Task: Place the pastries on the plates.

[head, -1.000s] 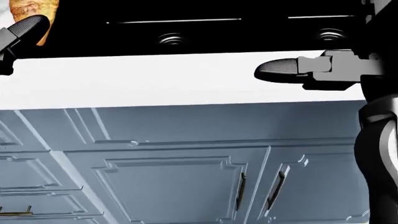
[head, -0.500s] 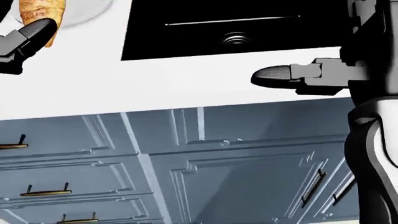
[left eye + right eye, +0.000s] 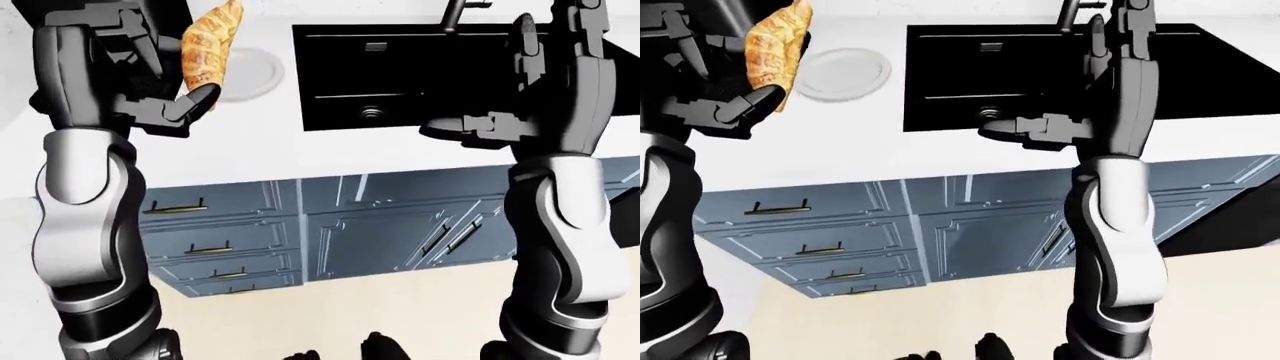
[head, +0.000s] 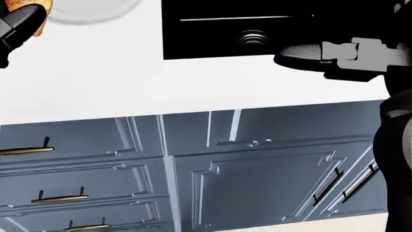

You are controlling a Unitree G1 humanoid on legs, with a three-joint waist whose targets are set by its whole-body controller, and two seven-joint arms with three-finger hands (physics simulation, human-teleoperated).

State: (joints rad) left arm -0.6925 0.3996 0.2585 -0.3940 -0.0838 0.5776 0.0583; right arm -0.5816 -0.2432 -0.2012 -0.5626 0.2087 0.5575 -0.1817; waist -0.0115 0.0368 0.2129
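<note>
My left hand (image 3: 165, 82) is shut on a golden croissant (image 3: 207, 41) and holds it above the white counter, at the left rim of a white plate (image 3: 250, 71). The plate lies on the counter just left of the black sink (image 3: 400, 75) and shows best in the right-eye view (image 3: 843, 73). In the head view only a tip of the croissant (image 4: 35, 19) and part of the plate (image 4: 96, 12) show at the top left. My right hand (image 3: 1080, 90) is open and empty, fingers up, over the sink's near edge.
The white counter (image 4: 96, 82) runs across the views, with blue-grey drawers (image 3: 200, 232) and cabinet doors (image 4: 257, 179) with brass handles below it. A faucet (image 3: 1072, 13) stands behind the sink. A beige floor (image 3: 400, 315) lies below.
The whole picture has shifted right as the camera moved left: the plate and more drawers have come into the head view. The croissant stays in my left hand.
</note>
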